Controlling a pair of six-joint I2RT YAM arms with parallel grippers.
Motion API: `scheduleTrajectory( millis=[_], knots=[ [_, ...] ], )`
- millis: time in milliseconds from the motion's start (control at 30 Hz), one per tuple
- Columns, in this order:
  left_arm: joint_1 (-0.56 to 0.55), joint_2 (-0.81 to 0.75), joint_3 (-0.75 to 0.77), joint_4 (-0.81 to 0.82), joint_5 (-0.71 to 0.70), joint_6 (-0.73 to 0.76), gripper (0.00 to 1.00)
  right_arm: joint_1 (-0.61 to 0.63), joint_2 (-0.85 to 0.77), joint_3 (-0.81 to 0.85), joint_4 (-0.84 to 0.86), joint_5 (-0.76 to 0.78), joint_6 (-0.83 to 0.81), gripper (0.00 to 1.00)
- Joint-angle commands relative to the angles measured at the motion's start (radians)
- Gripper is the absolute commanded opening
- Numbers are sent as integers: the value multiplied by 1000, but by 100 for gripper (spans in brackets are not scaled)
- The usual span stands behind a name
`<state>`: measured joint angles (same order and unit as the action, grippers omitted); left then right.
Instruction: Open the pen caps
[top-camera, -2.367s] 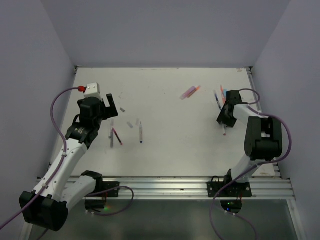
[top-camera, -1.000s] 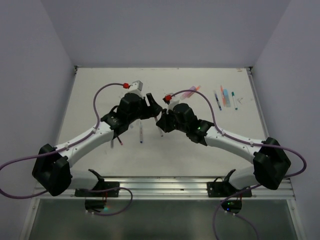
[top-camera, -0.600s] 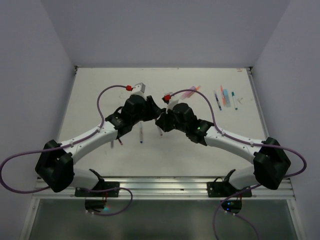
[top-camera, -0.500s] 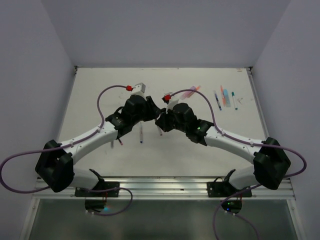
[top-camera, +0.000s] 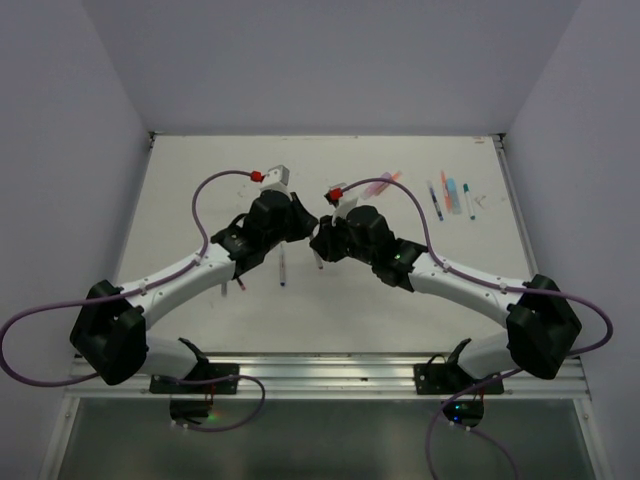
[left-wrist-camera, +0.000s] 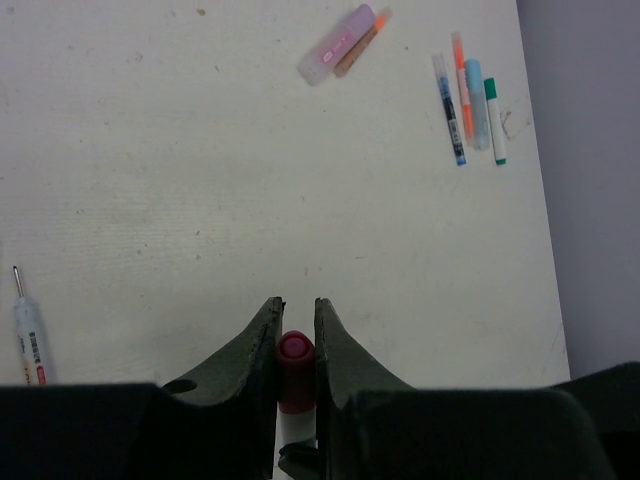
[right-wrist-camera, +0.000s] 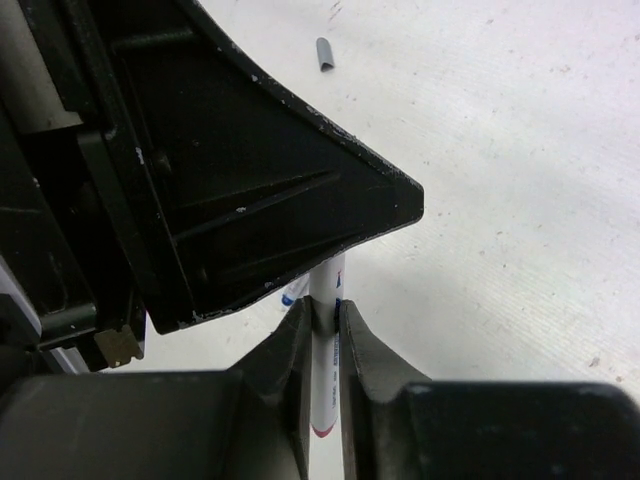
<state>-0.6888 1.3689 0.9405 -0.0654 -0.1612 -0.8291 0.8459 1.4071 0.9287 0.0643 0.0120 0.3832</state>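
Observation:
A white-bodied pen (right-wrist-camera: 328, 276) with a dark red cap (left-wrist-camera: 294, 362) is held between both grippers above the middle of the table. My left gripper (left-wrist-camera: 297, 305) is shut on the red pen cap, whose rounded end shows between the fingers. My right gripper (right-wrist-camera: 325, 308) is shut on the white barrel, right up against the left gripper's black body. In the top view the left gripper (top-camera: 304, 230) and the right gripper (top-camera: 322, 241) meet tip to tip and hide most of the pen.
A pink highlighter (left-wrist-camera: 336, 44) with an orange marker beside it lies at the back. Several capped pens (left-wrist-camera: 470, 95) lie in a row at the back right. Loose pens (top-camera: 283, 268) lie under the left arm. A grey cap (right-wrist-camera: 323, 53) lies on the table.
The left gripper's jaws have closed onto the red cap over the last second. Both arms, earlier out at the sides, now meet at the table's middle and hardly move.

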Motion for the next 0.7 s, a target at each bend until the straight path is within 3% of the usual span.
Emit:
scheduleTrajectory(
  millis=[0, 100, 233, 667],
  knots=[
    [-5, -25, 14, 47, -38, 19, 0, 5, 3, -16, 87, -49, 3, 25],
    [-3, -36, 11, 47, -20, 47, 0, 5, 9, -40, 91, -73, 3, 37],
    [-5, -57, 1, 105, -9, 77, 0, 2, 21, -54, 95, -99, 20, 40],
    [-3, -87, -19, 127, 20, 90, 0, 1, 33, -79, 161, -98, 26, 41]
  ],
)
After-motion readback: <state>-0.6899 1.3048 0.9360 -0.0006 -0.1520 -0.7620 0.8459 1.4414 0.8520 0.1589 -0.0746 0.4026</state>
